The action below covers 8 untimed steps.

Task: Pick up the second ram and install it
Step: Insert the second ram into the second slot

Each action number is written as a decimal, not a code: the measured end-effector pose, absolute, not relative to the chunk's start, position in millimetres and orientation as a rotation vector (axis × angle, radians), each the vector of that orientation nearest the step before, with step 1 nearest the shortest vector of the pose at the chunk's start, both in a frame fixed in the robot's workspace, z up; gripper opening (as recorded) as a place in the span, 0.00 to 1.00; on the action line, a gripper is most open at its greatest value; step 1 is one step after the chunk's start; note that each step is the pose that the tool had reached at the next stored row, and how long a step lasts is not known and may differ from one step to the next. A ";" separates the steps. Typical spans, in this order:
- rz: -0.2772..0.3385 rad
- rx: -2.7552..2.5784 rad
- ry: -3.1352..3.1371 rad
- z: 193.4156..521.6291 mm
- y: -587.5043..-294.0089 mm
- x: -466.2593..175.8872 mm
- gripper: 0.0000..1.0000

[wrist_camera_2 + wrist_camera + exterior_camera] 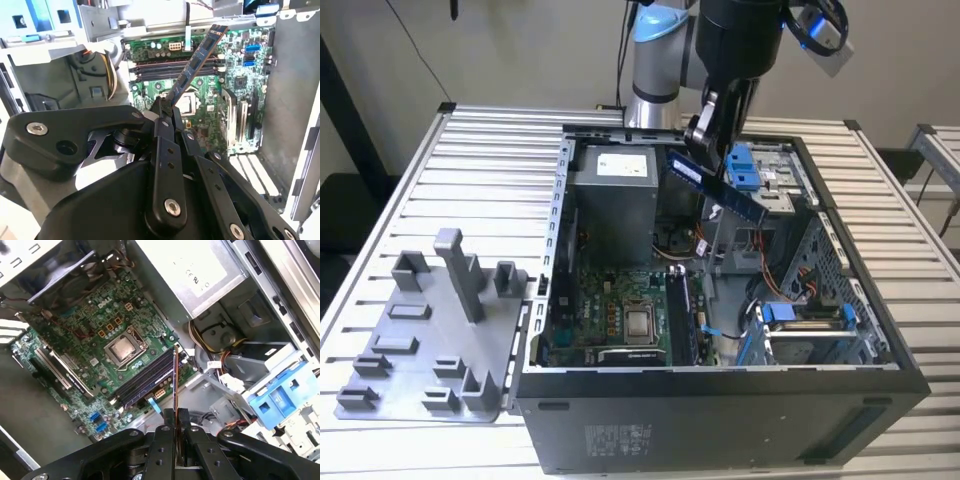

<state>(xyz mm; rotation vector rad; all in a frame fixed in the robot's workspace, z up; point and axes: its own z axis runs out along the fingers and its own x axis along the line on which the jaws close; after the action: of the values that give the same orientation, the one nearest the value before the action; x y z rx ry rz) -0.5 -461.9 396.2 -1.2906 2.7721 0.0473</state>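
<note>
— How far along are we with the long, narrow, dark memory stick (720, 188)?

— We judge the pick-up done; the black two-fingered gripper (708, 148) is clamped near the middle of it, and the stick hangs slanted in the air over the far part of the open black computer case (720, 410), touching nothing but the fingers.

— And the installing?

— Not yet done, by our reading; in both wrist views the stick (197, 60) (174, 380) juts out from the gripper (167, 107) (176, 415) over the row of dark memory slots (145, 376) on the green motherboard (605, 300), beside the square silver processor chip (640, 322), yet it is well apart from them; seating it is what is left.

— And the grey plastic tray with upright posts (410, 370)?

— It lies on the slatted metal table (480, 150), just beside the case on the exterior view's left, well apart from the gripper.

— What can we not make out?

— Whether any slot already holds a stick; how the slot latches stand; the gripped part is hidden between the fingers; the case's near wall cuts off the board's near edge.
</note>
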 end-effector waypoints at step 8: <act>0.040 -1.131 2.839 396.1 -461.9 -0.5 0.14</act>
<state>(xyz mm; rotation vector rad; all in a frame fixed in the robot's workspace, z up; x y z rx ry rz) -0.5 -461.9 396.1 -1.1311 2.8393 0.0400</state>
